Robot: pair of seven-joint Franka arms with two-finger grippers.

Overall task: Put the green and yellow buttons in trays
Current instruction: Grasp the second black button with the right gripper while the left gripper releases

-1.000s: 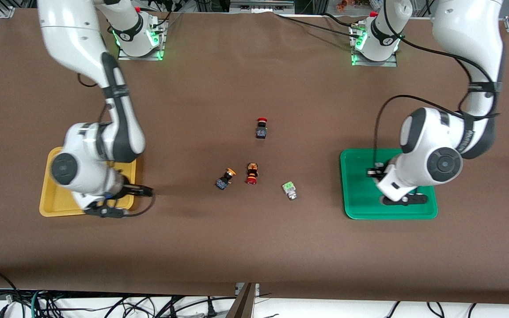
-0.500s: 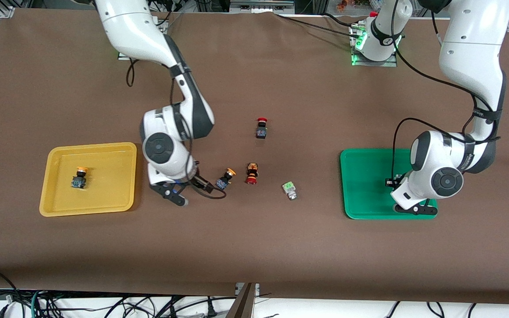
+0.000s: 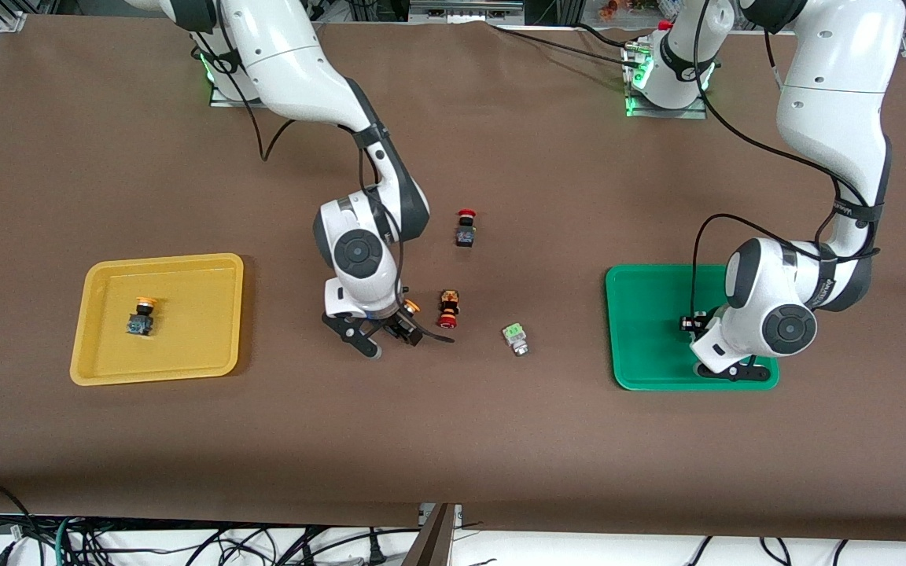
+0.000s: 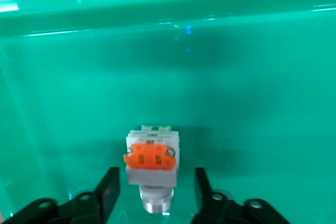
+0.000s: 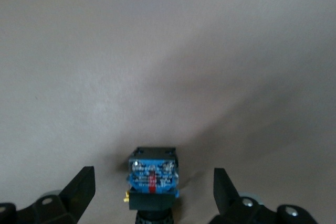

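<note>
Right gripper point(image 5: 149, 195) sits low over the middle of the table point(image 3: 453, 440), fingers spread wide, straddling a yellow-capped button point(image 5: 152, 182) that lies on the cloth. In the right wrist view the blue-and-black body sits in the gap, touching neither finger point(image 5: 79, 190). So this looks like the reach before a pick: the fingers need to come together on that body, then lift and carry it to the yellow tray point(image 3: 107, 369), where one yellow-capped button point(image 3: 141, 314) lies already.

Left gripper point(image 4: 156, 190) hangs low in the green tray point(image 4: 168, 40). Its fingers stand apart on either side of a silver-white button with an orange face point(image 4: 152, 161), with a sliver of gap each side, so I judge it let go and resting on the tray floor. That arm's next job is likely the green-faced button point(image 3: 514, 336), lying on the table between the red-capped pair and the green tray. The two red-capped buttons point(image 3: 448, 308) should stay put.
</note>
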